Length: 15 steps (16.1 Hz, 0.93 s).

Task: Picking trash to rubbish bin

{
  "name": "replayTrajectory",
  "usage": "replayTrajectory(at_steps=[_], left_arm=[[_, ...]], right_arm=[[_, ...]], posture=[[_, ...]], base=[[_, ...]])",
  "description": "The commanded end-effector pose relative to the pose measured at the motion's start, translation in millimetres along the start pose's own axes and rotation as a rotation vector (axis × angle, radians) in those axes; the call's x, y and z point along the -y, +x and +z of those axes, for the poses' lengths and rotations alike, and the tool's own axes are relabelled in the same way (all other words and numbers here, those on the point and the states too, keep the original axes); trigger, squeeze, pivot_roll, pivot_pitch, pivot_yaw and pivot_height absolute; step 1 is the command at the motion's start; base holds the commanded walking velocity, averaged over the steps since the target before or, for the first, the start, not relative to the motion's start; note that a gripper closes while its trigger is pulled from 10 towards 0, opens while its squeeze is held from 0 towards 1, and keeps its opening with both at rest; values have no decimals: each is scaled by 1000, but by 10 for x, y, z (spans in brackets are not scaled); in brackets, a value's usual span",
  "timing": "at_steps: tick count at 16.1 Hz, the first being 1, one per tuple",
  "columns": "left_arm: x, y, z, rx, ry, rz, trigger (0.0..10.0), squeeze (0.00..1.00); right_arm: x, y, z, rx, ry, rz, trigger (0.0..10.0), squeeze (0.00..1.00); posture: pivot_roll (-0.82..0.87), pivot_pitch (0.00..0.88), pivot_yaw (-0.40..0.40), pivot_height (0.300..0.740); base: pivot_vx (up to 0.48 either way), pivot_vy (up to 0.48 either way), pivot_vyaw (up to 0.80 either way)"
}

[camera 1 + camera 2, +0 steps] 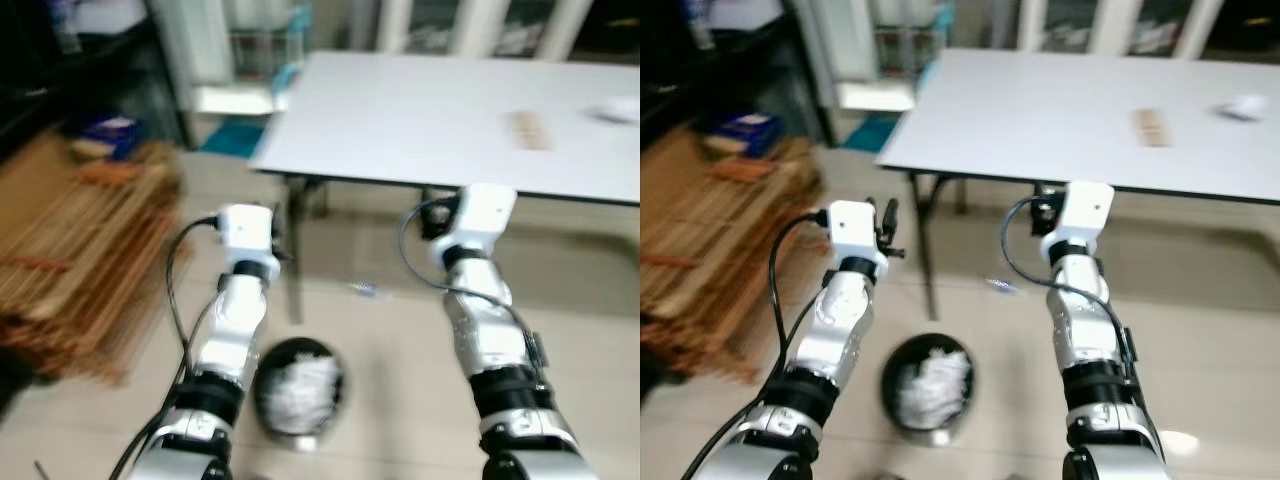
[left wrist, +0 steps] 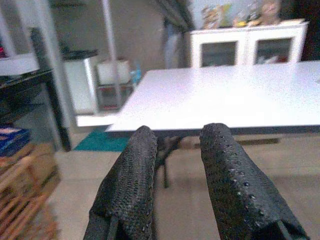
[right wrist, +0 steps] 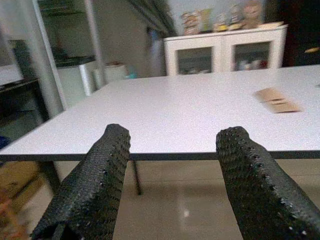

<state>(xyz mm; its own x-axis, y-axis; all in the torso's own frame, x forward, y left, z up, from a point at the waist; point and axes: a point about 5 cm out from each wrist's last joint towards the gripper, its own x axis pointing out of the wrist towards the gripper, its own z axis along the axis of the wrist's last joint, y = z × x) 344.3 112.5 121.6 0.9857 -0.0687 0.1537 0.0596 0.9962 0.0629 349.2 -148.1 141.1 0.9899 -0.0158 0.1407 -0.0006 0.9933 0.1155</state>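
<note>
Both grippers raised before white table [image 1: 420, 110], right gripper [image 3: 175, 165] fingers wide apart, left gripper [image 2: 175, 170] fingers slightly apart, both empty; black rubbish bin [image 1: 298, 390] with white trash on floor between arms, brown scrap [image 1: 1151, 127] on tabletop.

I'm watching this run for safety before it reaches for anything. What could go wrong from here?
The head views are blurred, so aiming at the brown paper piece or the white crumpled scrap on the white table may be off. Both lie about halfway back on the table, so reaching could press the arms against its edge. The black bin, already holding white trash, stands on the floor between the arms; a step forward might knock it over.
</note>
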Motion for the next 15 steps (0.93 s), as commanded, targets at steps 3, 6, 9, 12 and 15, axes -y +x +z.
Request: replayTrajectory(at_steps=[3, 6, 9, 12, 15], left_arm=[[-76, 21, 28, 14, 10, 23, 10000, 0], [-74, 24, 29, 14, 11, 20, 10000, 0], [-90, 23, 33, 16, 14, 23, 10000, 0], [-115, 16, 28, 16, 19, 27, 10000, 0], [-114, 15, 25, 15, 23, 23, 10000, 0]], right_arm=[[-90, 14, 5, -6, 7, 25, 10000, 0], [-104, 14, -2, -10, 6, 33, 10000, 0], [-133, 5, -20, -16, 4, 42, 10000, 0], [-148, -5, -31, -18, 2, 48, 10000, 0], [-144, -13, -39, -21, 1, 45, 10000, 0]], posture=[[9, 15, 41, 740], [7, 10, 43, 740], [19, 2, 43, 740], [21, 0, 46, 740], [18, 0, 48, 740]], base=[[0, -480, 0], [0, -480, 0], [0, -480, 0], [0, -480, 0], [0, -480, 0]])
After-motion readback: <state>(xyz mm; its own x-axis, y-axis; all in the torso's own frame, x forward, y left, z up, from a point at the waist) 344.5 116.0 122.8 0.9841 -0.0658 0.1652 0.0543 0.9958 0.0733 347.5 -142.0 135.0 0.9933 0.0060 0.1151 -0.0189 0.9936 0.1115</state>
